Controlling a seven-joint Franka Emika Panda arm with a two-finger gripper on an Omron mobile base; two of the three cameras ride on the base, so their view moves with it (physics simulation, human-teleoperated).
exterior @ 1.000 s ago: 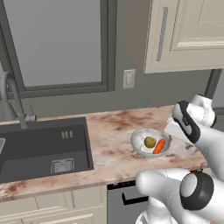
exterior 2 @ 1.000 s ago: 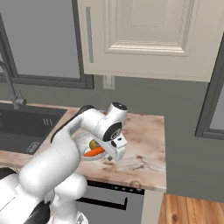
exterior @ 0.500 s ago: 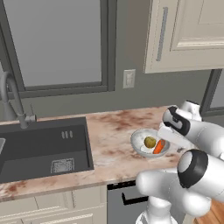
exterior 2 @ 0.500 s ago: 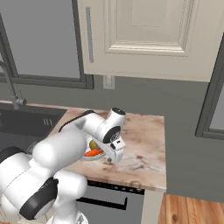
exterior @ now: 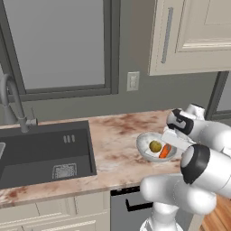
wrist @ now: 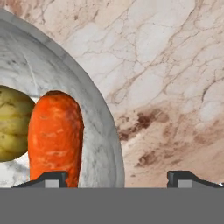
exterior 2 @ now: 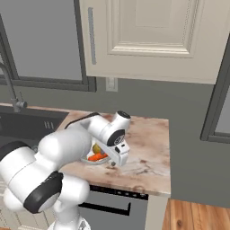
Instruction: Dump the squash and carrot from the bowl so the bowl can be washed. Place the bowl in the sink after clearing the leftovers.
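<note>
The marbled pink-brown counter point(exterior: 118, 149) runs under a grey window and cream wall cabinets point(exterior 2: 152, 36), with the dark sink point(exterior: 40, 151) set into it at the left, below a grey gooseneck faucet point(exterior: 12, 101). The bowl point(exterior: 145, 146) stands upright on the counter, well apart from the sink and to its right. Inside it lie the squash point(exterior: 155, 146) and the carrot point(exterior: 165, 151), side by side and touching — nothing has been dumped out yet.

The gripper point(wrist: 117, 177) is low at the bowl's right edge. In the hand view its two dark fingertips point(wrist: 49, 178) are wide apart, one over the carrot inside the bowl and the other over bare counter outside, so the bowl's rim point(wrist: 103, 131) passes between them. The jaws are spread and grasp nothing for now; whether they already touch the rim I cannot tell. In the right base view the white arm covers most of the bowl, and a bit of orange carrot peeks out beside the hand point(exterior 2: 117, 150).

My judgement: the task is at its very beginning. The current step seems to be taking the bowl by its rim. What is left is everything that matters — closing on the rim, tipping out the two vegetables, then carrying the bowl across the counter and setting it down in the sink.
</note>
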